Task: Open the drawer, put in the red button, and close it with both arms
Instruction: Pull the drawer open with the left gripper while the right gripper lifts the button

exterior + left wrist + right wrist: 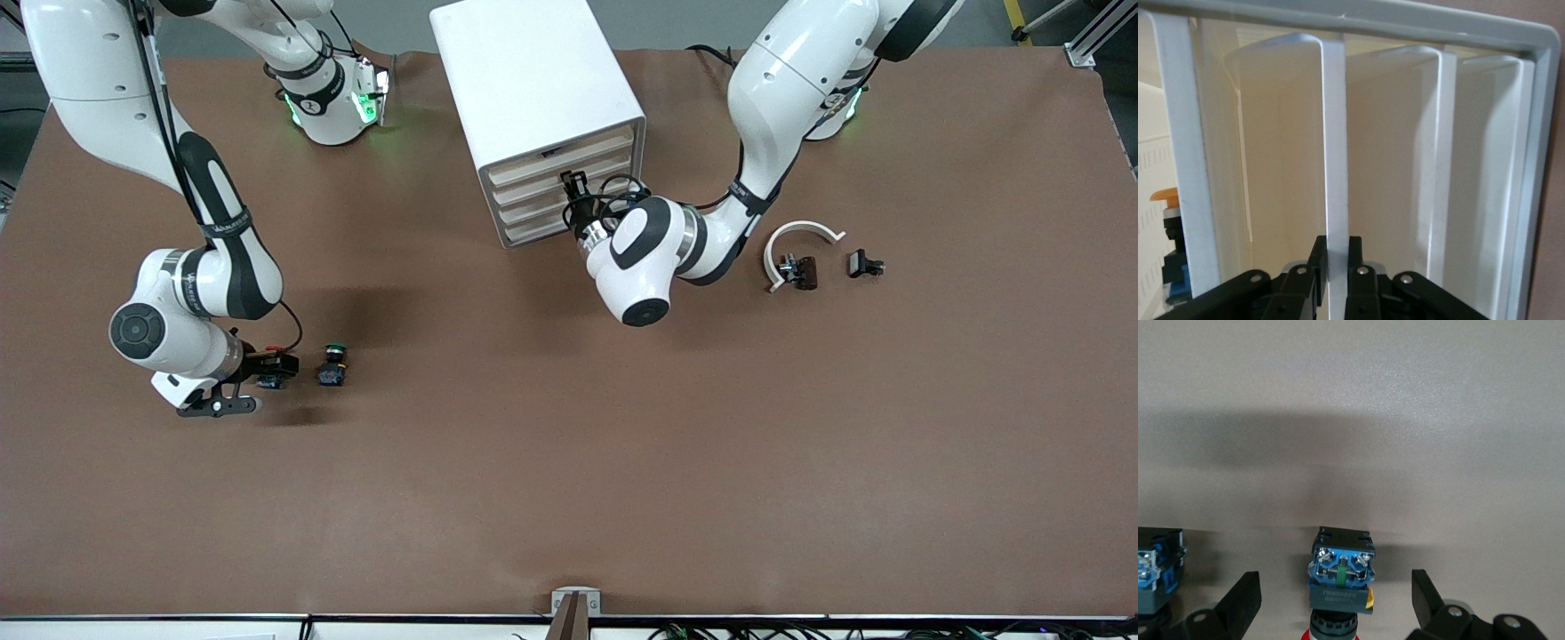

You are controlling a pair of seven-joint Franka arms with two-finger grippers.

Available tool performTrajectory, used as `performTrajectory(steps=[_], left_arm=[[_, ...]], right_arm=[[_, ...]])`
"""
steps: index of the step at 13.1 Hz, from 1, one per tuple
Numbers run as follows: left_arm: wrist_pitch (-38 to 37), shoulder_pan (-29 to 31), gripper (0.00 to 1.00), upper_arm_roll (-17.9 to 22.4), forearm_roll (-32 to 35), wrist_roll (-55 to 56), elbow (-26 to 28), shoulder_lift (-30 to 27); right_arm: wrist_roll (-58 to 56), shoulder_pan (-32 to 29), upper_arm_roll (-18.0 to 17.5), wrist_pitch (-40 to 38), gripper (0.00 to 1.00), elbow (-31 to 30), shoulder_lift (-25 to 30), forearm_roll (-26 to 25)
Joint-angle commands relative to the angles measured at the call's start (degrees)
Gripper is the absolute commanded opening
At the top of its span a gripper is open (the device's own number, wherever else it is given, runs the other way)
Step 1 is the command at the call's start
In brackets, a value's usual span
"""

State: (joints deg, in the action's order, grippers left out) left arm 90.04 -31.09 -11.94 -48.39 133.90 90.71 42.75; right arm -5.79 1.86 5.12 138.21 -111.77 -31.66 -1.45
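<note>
The white drawer cabinet [533,89] stands between the arms' bases, its drawers pushed in. My left gripper [573,187] is at its front. In the left wrist view this gripper [1337,257] is shut on a thin white drawer handle [1335,133]. The red button [1341,570] lies on its side on the brown table toward the right arm's end, blue base outward, red cap toward the wrist. My right gripper [1336,597] is open, one finger on each side of the button without touching it. From the front the red button [271,380] is mostly hidden under the right gripper [280,369].
A green-capped button [333,364] stands right beside the red one. Toward the left arm's end lie a white curved piece [800,240] and two small dark parts [800,271] [864,264]. A small orange-capped part [1166,220] shows inside the cabinet.
</note>
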Motion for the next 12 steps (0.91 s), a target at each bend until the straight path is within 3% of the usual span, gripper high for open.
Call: performTrajectory(steps=[1, 6, 7, 8, 10, 11, 12], left_arm=[[-0.4, 0.1, 0.03, 3.1, -1.0, 0.4, -1.1, 0.3], [0.0, 0.4, 0.03, 11.6, -3.7, 0.4, -4.6, 0.8], [0.4, 0.5, 0.05, 12.8, -4.6, 0.5, -5.4, 0.8], [1.5, 0.5, 0.06, 14.4, -5.4, 0.6, -5.8, 0.8], [2.9, 0.6, 0.11, 15.7, -6.3, 0.2, -6.3, 1.5], [2.9, 1.1, 0.37, 15.7, -6.2, 0.0, -7.1, 2.0], [2.9, 1.4, 0.99, 15.7, -6.2, 0.0, -7.9, 2.3]], right_arm=[[0.9, -0.5, -0.5, 0.7, 0.84, -0.1, -0.2, 0.0], [1.0, -0.8, -0.5, 0.3, 0.32, -0.1, -0.2, 0.0], [1.0, -0.8, -0.5, 0.1, 0.17, -0.1, -0.2, 0.0], [1.0, -0.8, -0.5, 0.1, 0.09, -0.1, -0.2, 0.0], [1.0, -0.8, -0.5, 0.0, 0.04, 0.1, -0.2, 0.0], [1.0, -0.6, -0.5, -0.2, 0.04, 0.1, 0.3, 0.0], [1.0, -0.4, -0.5, -1.1, 0.04, 0.2, 0.8, 0.0]])
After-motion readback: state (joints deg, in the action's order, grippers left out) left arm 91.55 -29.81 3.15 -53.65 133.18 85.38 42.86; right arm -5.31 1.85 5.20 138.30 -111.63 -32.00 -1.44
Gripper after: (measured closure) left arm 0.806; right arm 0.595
